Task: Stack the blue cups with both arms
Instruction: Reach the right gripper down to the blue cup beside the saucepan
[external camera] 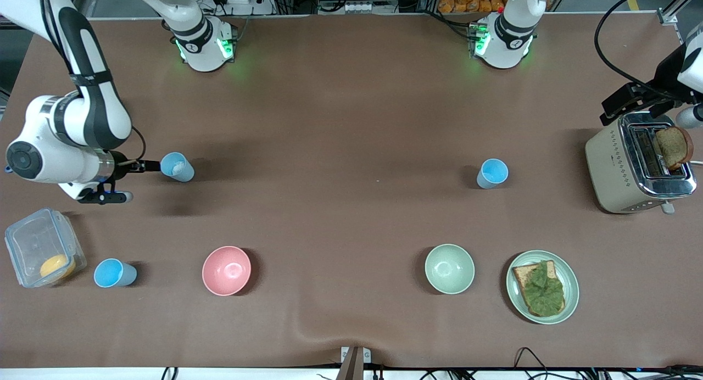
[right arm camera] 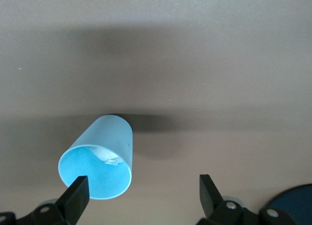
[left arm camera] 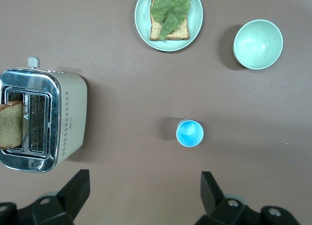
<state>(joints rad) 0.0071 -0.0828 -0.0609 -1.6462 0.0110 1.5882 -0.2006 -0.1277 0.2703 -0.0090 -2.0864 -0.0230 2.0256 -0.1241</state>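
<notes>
Three blue cups stand upright on the brown table. One with a whitish patch inside [external camera: 177,167] [right arm camera: 100,161] is toward the right arm's end. My right gripper [external camera: 144,180] [right arm camera: 141,191] hangs open right beside it, one finger [right arm camera: 75,193] by its rim, and the cup sits off-centre, not between the jaws. A second cup [external camera: 492,173] [left arm camera: 189,132] stands toward the left arm's end. A third [external camera: 114,273] is near the front edge. My left gripper [external camera: 618,108] [left arm camera: 145,191] is high over the table by the toaster, open and empty.
A toaster [external camera: 637,163] [left arm camera: 44,120] holds a slice of bread. A plate [external camera: 568,278] [left arm camera: 195,20] carries toast with lettuce. A green bowl [external camera: 449,268] [left arm camera: 257,44] and a pink bowl [external camera: 226,270] stand near the front. A clear lidded box [external camera: 44,253] sits beside the third cup.
</notes>
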